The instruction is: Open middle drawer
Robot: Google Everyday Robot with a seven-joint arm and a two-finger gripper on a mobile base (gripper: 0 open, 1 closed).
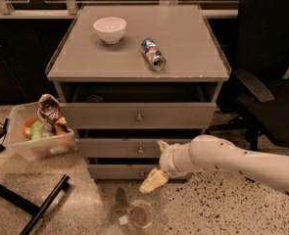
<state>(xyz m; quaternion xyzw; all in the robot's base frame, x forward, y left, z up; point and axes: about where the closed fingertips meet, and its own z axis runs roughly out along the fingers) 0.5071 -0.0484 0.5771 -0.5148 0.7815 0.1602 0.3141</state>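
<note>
The middle drawer (109, 148) sits in the grey cabinet (134, 67) between the taller drawer front (100, 115) above and the shortest one (114, 171) below. Its front looks pushed in, or very nearly so, with the small round knob (140, 151) at its centre left free. The top drawer stands partly pulled out, so its front overhangs the middle one and shades the gap above it, which is probably why the approach comes from low and in front rather than from above. The gripper (158, 163) hangs just right of that knob, close to the drawer front but not on it. Its two cream fingers (153, 181) are spread apart, one tip up near the middle drawer's front and the other angled down over the bottom drawer, and they hold nothing. That spread suits closing around the knob, a step not yet made. The white arm (232, 161) reaches in from the right. On the cabinet top a white bowl (109, 29) rests well back and a can (153, 54) lies on its side near the front edge, out of the way. A plastic bin (36, 148) of snacks stands at the cabinet's left, near the drawer's corner, and could crowd a long pull.
</note>
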